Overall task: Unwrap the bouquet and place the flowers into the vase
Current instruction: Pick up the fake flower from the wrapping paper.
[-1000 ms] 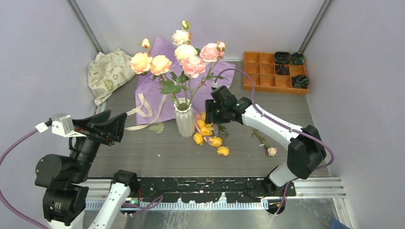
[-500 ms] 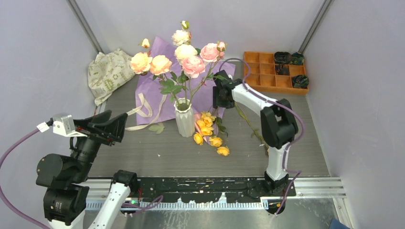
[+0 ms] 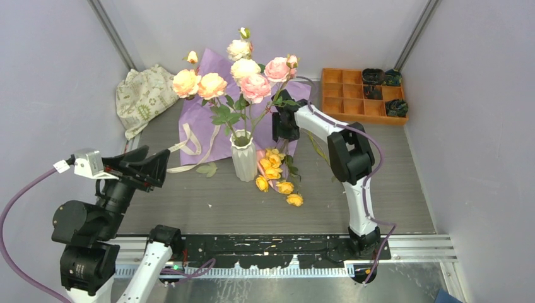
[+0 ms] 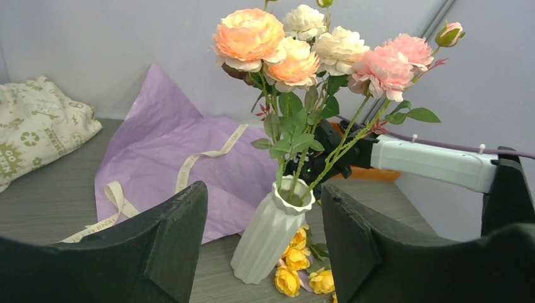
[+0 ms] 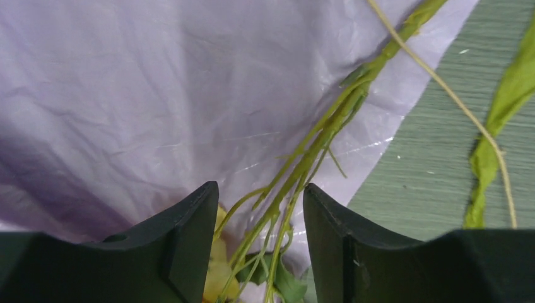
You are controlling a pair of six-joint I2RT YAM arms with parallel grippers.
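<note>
Flowers mostly stand in the vase; my right claw, open astride the loose stems on the paper, must close and lift.

Black-and-white arms; purple cables

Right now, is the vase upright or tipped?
Upright. The vase stands on its base, with rose stems rising from its mouth and blooms held above it.

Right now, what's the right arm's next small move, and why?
Probably lower the right tool and close on the green stems framed between its open fingers; they lead to the yellow roses lying beside the vase, not yet in it.
</note>
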